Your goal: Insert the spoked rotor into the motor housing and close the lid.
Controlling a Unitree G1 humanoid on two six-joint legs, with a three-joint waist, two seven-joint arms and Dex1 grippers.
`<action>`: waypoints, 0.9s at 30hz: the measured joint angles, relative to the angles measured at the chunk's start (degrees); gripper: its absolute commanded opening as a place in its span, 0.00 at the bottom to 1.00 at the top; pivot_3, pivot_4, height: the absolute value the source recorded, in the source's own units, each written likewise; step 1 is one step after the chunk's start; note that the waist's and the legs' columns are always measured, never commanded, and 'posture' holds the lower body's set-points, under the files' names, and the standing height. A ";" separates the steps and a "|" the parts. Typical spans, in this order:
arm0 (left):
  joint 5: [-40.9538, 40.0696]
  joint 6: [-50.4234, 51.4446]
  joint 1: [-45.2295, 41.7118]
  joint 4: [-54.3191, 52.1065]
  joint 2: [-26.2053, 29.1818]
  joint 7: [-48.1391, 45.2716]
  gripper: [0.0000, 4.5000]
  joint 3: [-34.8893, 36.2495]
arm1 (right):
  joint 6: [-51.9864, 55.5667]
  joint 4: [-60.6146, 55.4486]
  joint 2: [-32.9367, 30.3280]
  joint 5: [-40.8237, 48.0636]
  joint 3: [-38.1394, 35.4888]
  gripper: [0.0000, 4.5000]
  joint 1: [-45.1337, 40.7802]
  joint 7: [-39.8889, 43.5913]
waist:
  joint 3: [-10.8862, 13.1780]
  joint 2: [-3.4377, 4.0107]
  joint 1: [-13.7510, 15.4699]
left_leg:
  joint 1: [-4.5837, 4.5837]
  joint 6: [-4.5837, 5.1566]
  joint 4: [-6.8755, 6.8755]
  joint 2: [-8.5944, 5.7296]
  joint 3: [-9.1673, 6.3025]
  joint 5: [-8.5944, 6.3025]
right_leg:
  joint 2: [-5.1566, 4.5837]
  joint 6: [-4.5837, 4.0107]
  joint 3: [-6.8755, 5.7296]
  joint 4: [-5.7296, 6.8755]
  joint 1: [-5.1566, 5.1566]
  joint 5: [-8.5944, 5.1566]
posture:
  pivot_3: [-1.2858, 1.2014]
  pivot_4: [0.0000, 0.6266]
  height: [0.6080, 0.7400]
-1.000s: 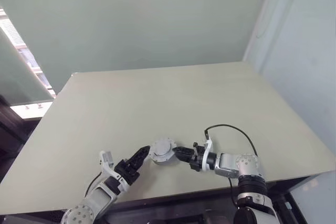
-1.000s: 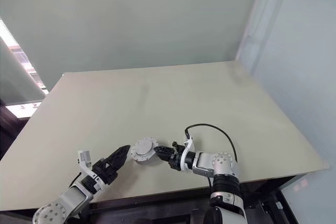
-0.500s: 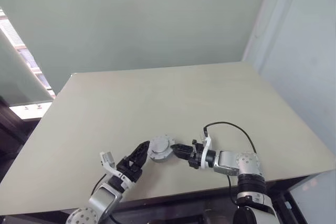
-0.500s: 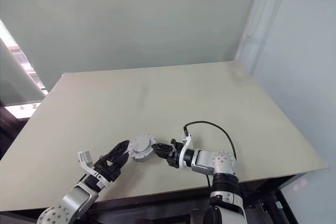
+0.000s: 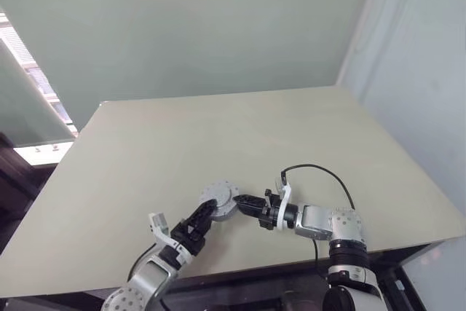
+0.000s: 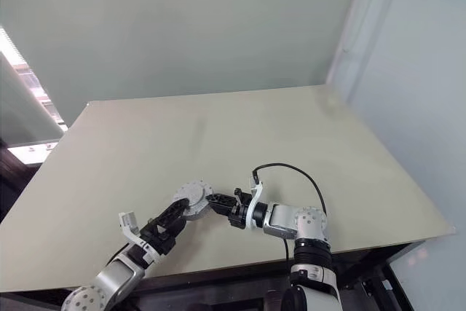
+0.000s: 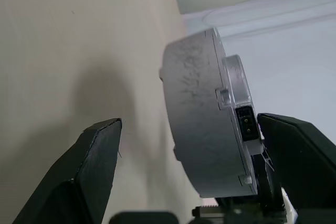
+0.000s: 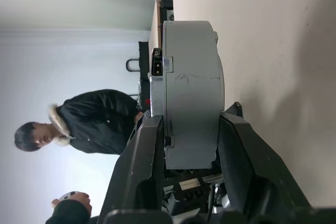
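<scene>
The right gripper [image 5: 243, 202] is clamped on the rim of a round, silver-grey metal motor housing [image 5: 219, 198], held clear above the pale beige matte table [image 5: 240, 136]. In the right wrist view its two black fingers [image 8: 142, 166] press on opposite flat faces of the puck. The left gripper [image 5: 204, 216] stands open with its jaws astride the housing, grasping nothing. In the left wrist view one finger [image 7: 89, 166] sits apart from the housing's face and the other lies behind its far side, so the jaws bracket it without visible contact.

Judgement: the step in hand appears to be a hand-over or two-handed steadying of the housing. To do it well, the left jaws should centre across the thickness and close squarely on the flat faces before the right lets go. A grip on the curved wall would likely slip.

The housing [image 8: 191, 93] is a thick, short cylinder with a brushed, faintly scuffed grey wall, a stepped rim and a small dark connector socket [image 7: 244, 121]. The surface looks hard and smooth, offering little friction. Whether the rotor and lid are already fitted cannot be told. A person in a dark jacket [image 8: 100, 121] stands beyond the table.
</scene>
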 measured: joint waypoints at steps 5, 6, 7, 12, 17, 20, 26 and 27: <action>-0.13 -0.69 -0.86 0.28 -0.28 -0.01 1.00 -0.99 | 0.71 -0.87 0.02 0.49 0.52 0.27 -0.06 -0.43 | 0.00 0.00 -0.01 | 0.00 0.00 0.06 0.00 0.01 0.00 | 0.01 -0.01 0.01 0.03 0.02 0.01 | 0.52 0.00 1.00; -0.15 -0.77 -0.90 0.34 -0.29 -0.01 1.00 -1.03 | 0.72 -0.92 0.02 0.49 0.52 0.27 -0.05 -0.47 | 0.00 0.00 -0.03 | 0.00 0.00 0.07 0.00 0.01 0.00 | 0.01 -0.01 0.01 0.03 0.02 0.01 | 0.52 0.00 1.00; -0.16 -0.98 -0.95 0.44 -0.37 -0.01 1.00 -1.13 | 0.75 -0.96 0.02 0.51 0.54 0.27 -0.05 -0.53 | 0.00 0.00 -0.02 | 0.00 0.00 0.07 0.00 0.01 0.00 | 0.01 -0.01 0.01 0.03 0.02 0.01 | 0.52 0.00 1.00; -0.19 -1.79 -0.96 0.52 -1.09 0.02 1.00 -1.44 | 1.19 -1.26 0.03 0.60 0.84 0.27 -0.05 -0.62 | 0.00 0.00 -0.01 | 0.00 0.01 0.08 0.00 0.01 0.00 | 0.01 -0.01 0.01 0.04 0.03 0.01 | 0.52 0.00 1.00; -1.75 -2.40 -0.97 0.50 -2.33 0.08 0.71 -1.45 | 1.51 -1.43 0.04 0.61 1.14 0.27 0.02 -0.94 | -0.01 0.00 -0.01 | 0.00 0.01 0.14 0.00 0.01 0.00 | 0.01 -0.02 0.01 0.06 0.04 0.02 | 0.52 0.00 1.00; -3.76 -2.56 -0.86 0.60 -2.80 0.02 0.52 -1.37 | 1.77 -1.44 0.04 1.59 1.02 0.27 0.12 -0.98 | -0.01 0.00 -0.01 | -0.02 0.01 0.17 0.00 0.00 0.00 | 0.02 -0.02 0.01 0.06 0.05 0.02 | 0.52 0.00 1.00; -5.08 -3.09 -0.90 0.60 -2.85 0.17 0.50 -1.56 | 1.60 -1.69 0.04 2.31 1.02 0.27 0.12 -1.01 | -0.01 -0.01 -0.01 | -0.01 0.02 0.20 -0.01 0.00 0.00 | 0.02 -0.02 0.02 0.07 0.08 0.02 | 0.52 0.00 1.00; -5.17 -3.15 -0.90 0.60 -2.85 0.23 0.50 -1.59 | 1.47 -1.69 0.04 2.32 1.03 0.27 0.12 -1.01 | -0.01 -0.01 -0.01 | 0.00 0.02 0.20 -0.01 0.00 0.00 | 0.02 -0.03 0.02 0.07 0.08 0.02 | 0.52 0.00 1.00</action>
